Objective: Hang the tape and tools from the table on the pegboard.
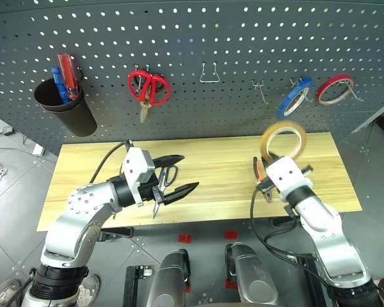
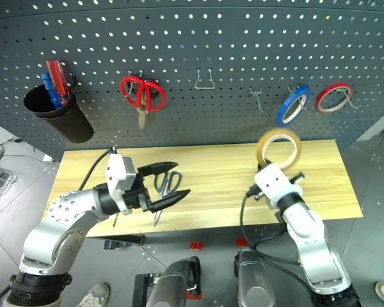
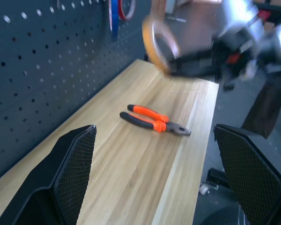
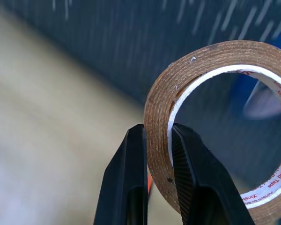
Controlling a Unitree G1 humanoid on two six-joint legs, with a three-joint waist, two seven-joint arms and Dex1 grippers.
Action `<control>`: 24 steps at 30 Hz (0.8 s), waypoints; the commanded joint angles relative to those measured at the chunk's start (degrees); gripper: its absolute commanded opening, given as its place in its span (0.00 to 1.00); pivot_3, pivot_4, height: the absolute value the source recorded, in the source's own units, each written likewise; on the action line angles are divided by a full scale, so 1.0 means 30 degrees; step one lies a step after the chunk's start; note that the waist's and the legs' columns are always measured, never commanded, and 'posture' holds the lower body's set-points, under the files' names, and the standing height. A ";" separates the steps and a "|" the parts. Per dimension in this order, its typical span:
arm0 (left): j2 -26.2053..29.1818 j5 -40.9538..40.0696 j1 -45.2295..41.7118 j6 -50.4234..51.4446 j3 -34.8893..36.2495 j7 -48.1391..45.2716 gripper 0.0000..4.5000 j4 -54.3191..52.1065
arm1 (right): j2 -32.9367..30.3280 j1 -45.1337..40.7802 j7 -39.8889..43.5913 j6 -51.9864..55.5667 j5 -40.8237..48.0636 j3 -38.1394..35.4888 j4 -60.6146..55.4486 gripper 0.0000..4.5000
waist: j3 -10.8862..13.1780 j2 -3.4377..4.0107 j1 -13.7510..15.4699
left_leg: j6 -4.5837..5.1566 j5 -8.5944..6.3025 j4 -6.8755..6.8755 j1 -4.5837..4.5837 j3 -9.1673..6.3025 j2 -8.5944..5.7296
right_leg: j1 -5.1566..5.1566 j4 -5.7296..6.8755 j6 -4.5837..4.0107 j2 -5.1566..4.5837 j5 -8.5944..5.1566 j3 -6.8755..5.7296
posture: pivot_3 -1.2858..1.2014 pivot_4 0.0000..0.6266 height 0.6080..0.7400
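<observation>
Tape: yellow ring, held upright in the air above the right end of the desk, in front of the pegboard and below the blue ring; its rim is pinched between the two fingers of the right claw.
Right claw: closed on the tape's rim, one finger inside the ring and one outside.
Left claw: fingers spread wide, holding nothing, hovering over the left half of the desk just above the dark-handled scissors.
Scissors: dark-handled pair lying flat on the desk under the left claw, blades pointing toward the near edge.
Screwdrivers: a red one and a blue one standing in the black cup.
Pliers: orange-and-black handles, lying flat on the desk toward its right end, close to the right arm.
Desk: light wood-grain top, standing against the pegboard.
Pegboard: dark grey panel with holes and hooks behind the desk.
Already on the board: red-handled scissors left of middle, an empty wire hook in the middle, blue tape ring and red tape ring at the right, black cup at the left with red and blue screwdrivers in it.
</observation>
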 commanded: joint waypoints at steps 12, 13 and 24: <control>-0.0642 -0.0712 -0.0975 0.0091 0.0711 0.1442 0.94 -0.0900 | 0.2033 -0.7116 -0.1045 -0.4648 0.0219 -0.0359 0.9356 0.10 | 0.0006 -0.0012 0.0051 | -0.0074 0.0071 -0.0034 -0.0035 -0.0015 0.0007 | -0.0003 -0.0041 -0.0117 0.0003 0.0056 -0.0032 | 0.42 0.53 1.00; -0.0675 -0.0822 -0.0996 0.0196 0.0726 0.1544 0.94 -0.0972 | 0.2049 -0.7324 -0.1010 -0.4802 0.0242 -0.0382 0.9746 0.10 | 0.0007 -0.0013 0.0053 | -0.0071 0.0070 -0.0033 -0.0040 -0.0012 0.0007 | -0.0004 -0.0050 -0.0117 0.0000 0.0056 -0.0033 | 0.42 0.53 1.00; 0.1790 0.0149 0.0644 0.0504 0.0814 0.0524 0.94 -0.0797 | 0.1444 -0.2228 0.1626 -0.0372 0.1603 -0.0878 0.6018 0.80 | 0.0016 -0.0004 0.0163 | -0.0009 0.0033 -0.0034 -0.0044 -0.0013 0.0006 | -0.0003 -0.0053 -0.0118 -0.0011 0.0056 -0.0025 | 0.41 0.54 1.00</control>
